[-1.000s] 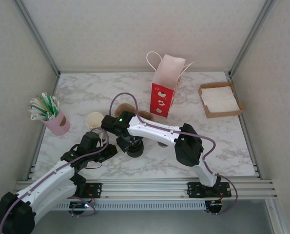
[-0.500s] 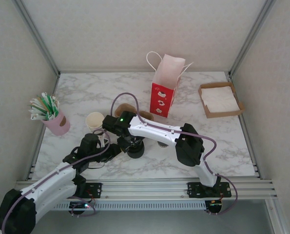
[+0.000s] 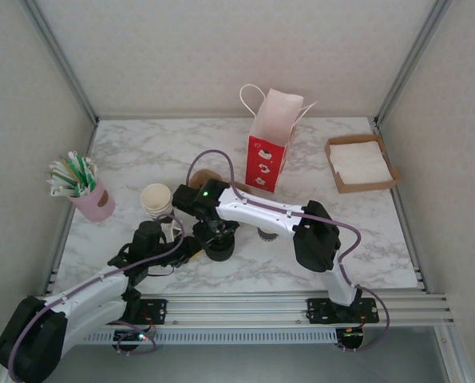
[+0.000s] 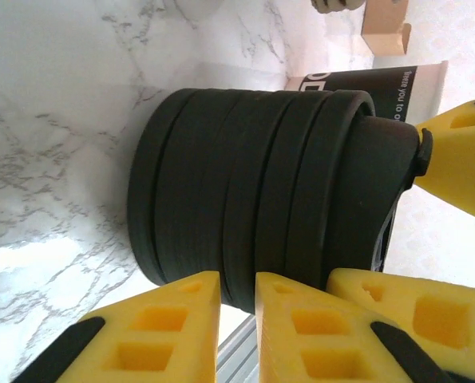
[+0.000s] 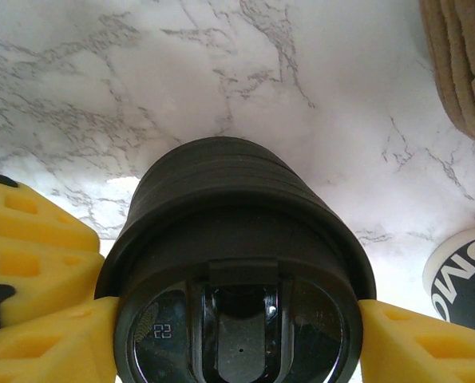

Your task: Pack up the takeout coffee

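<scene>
Your left arm [image 3: 101, 287] has reached in low since a second ago; its left gripper [image 4: 237, 281] now rests, nearly shut, against the side of the lid stack [image 4: 237, 183], bracing it; your right gripper [image 5: 237, 339], pointing down, clamps the top lid [image 5: 165, 327]; the takeout coffee [image 3: 267, 232] stands just beside, unpacked.

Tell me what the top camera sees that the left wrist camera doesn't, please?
Top camera: the red bag and the pink cup of straws. Left wrist camera: the close-up ridges on the stack of black lids, with the left gripper right at its edge. Both: that stack and the marble table.
</scene>
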